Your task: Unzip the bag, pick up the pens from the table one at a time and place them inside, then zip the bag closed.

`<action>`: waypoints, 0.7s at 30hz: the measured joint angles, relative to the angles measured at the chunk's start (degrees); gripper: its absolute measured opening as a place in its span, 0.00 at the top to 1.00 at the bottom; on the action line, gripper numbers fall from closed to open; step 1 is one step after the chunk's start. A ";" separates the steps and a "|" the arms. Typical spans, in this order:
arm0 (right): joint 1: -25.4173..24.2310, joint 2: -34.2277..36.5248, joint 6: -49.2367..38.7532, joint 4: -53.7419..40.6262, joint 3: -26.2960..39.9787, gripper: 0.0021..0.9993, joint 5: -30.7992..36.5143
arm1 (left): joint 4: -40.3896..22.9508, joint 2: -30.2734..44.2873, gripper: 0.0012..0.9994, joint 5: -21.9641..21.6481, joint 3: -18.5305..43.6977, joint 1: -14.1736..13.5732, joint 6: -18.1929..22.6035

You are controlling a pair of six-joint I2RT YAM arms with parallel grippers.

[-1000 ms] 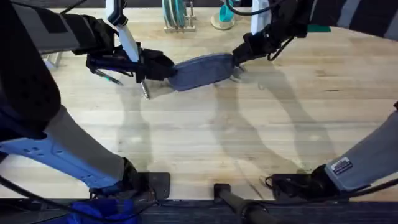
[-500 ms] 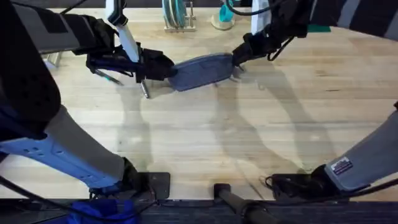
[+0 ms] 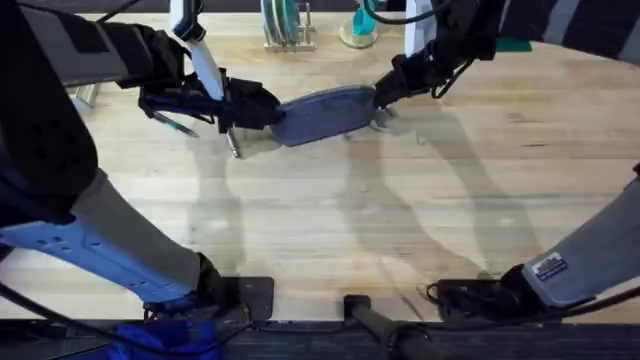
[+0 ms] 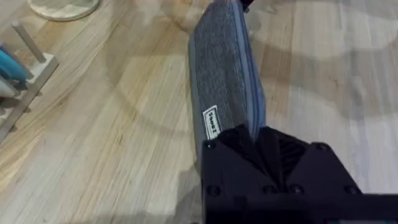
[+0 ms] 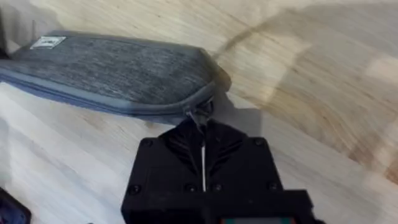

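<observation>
The bag (image 3: 322, 113) lies on the table (image 3: 400, 220) between the two grippers. The left gripper (image 3: 268, 112) meets its left end, the right gripper (image 3: 380, 97) its right end. A pen (image 3: 235, 145) lies just beneath the left gripper; a rack (image 3: 285, 30) stands on the table well beyond both.

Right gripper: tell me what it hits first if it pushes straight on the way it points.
The right gripper would meet the bag at once; its shut fingers are already at the zipper end.
</observation>
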 joint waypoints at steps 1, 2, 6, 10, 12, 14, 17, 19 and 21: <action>0.00 -0.01 0.00 -0.58 0.31 0.97 0.05 | -0.02 0.00 0.96 0.00 0.00 0.00 0.00; 0.00 -0.02 0.00 -1.18 0.69 0.97 0.07 | -0.02 0.02 0.96 0.00 0.00 0.00 0.00; 0.00 -0.02 0.00 -4.19 2.95 0.97 0.26 | -0.11 0.00 0.96 0.00 0.00 0.00 0.00; 0.02 -0.02 0.00 -6.94 5.45 0.97 0.53 | -0.13 0.00 0.96 -0.02 0.00 0.00 0.00; 0.02 -0.02 -0.01 -7.97 6.70 0.97 0.67 | -0.13 0.01 0.96 -0.02 0.00 0.00 0.00; 0.02 -0.02 -0.01 -8.73 7.72 0.97 0.70 | -0.13 0.00 0.96 -0.04 0.00 0.02 0.00; 0.02 -0.02 0.00 -9.25 8.84 0.97 0.70 | -0.11 0.00 0.96 -0.07 0.00 0.02 0.00; 0.02 -0.02 0.00 -9.31 9.11 0.97 0.70 | -0.13 0.00 0.96 -0.11 0.00 0.02 0.00; 0.02 -0.02 0.00 -9.57 9.16 0.97 0.70 | -0.12 0.00 0.96 -0.13 0.00 0.07 0.00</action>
